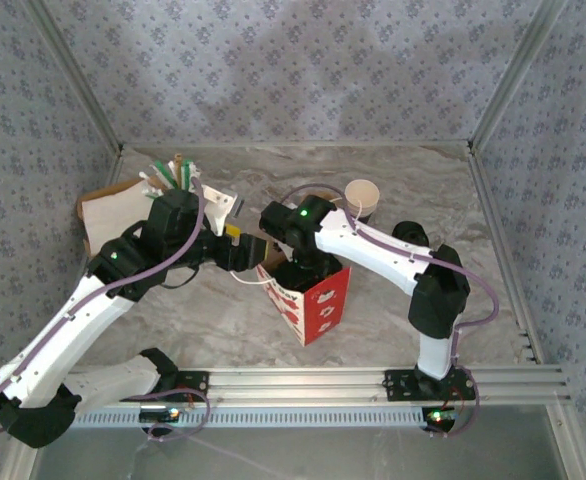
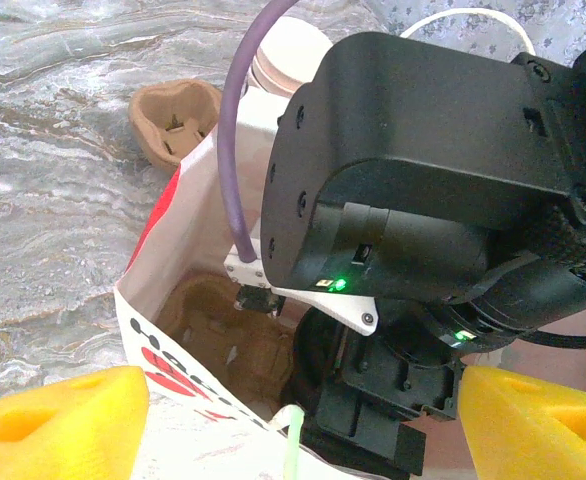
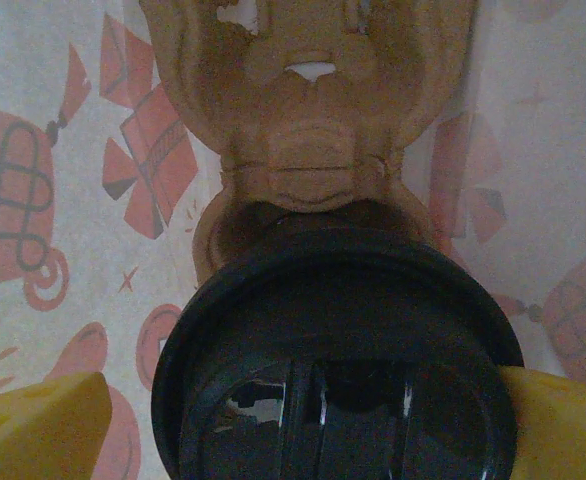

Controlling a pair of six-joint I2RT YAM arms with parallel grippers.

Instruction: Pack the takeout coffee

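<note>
The right gripper (image 3: 303, 405) is down inside the red paper bag (image 1: 325, 303), and its yellow fingers (image 3: 38, 425) are spread wide, released. Between them stands the takeout coffee (image 3: 338, 350), seen from above as its round black lid; the cup under the lid is hidden. The finger at the left side of this view is clearly apart from the lid. The other finger is just beside the rim of the lid, and I cannot tell if it touches. Just beyond the fingertips lies the brown cup carrier (image 3: 313, 120), and the coffee sits at its near pocket. The left gripper (image 2: 298, 400) is also spread wide and grasps nothing. The white rim of the bag runs between its fingers (image 2: 58, 420), and beyond them the right arm goes down into the bag. Farther beyond stands a white paper cup (image 2: 293, 50).
</note>
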